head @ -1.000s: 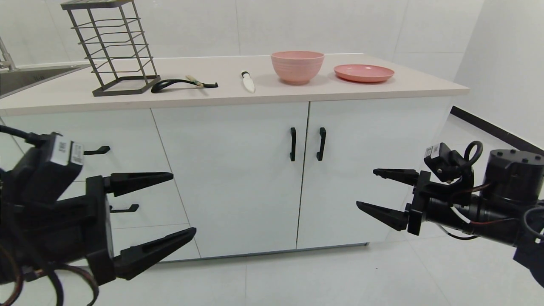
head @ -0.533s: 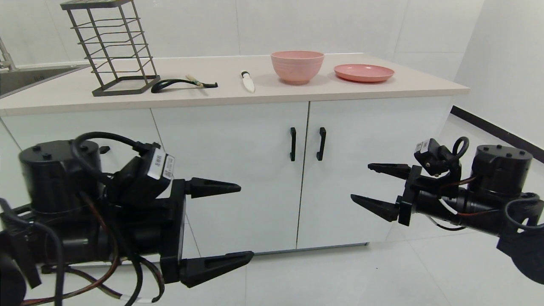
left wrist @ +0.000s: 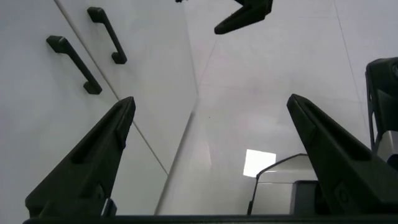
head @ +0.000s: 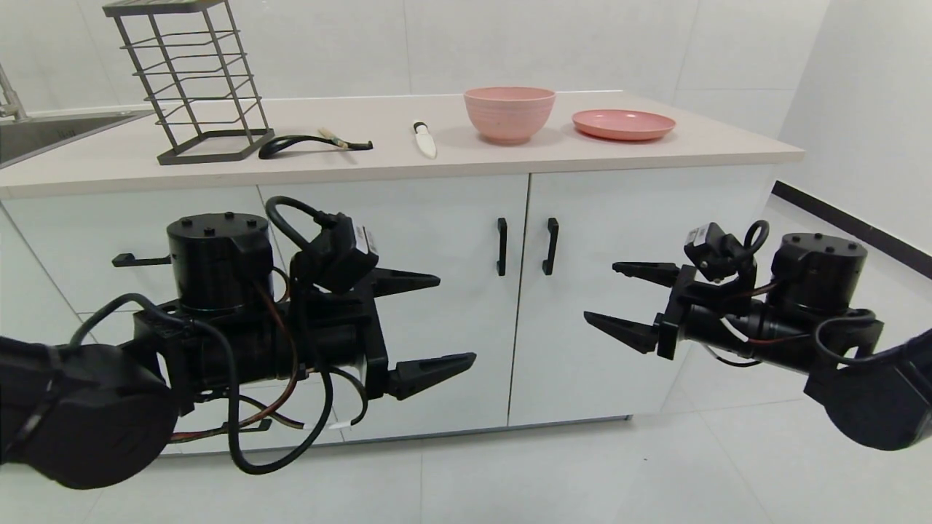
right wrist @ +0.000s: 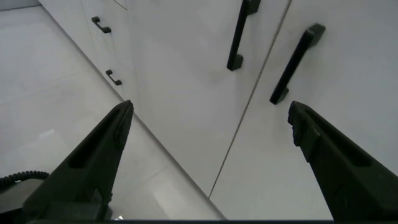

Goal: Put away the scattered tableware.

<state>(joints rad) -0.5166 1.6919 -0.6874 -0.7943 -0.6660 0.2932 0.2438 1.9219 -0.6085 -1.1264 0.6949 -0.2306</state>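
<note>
A kitchen: countertop (head: 408,164) with sink (head: 44,131) (steel), white cabinets (head: 408,291), tiled walls (head: 510,44).

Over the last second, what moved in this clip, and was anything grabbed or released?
The left gripper swung inward across the cabinet doors and dropped a little. The right gripper edged inward. Both stayed open and empty, so nothing was grasped or released. The pink bowl, plate, black spoon, knife and wire rack on the counter lie as before.
</note>
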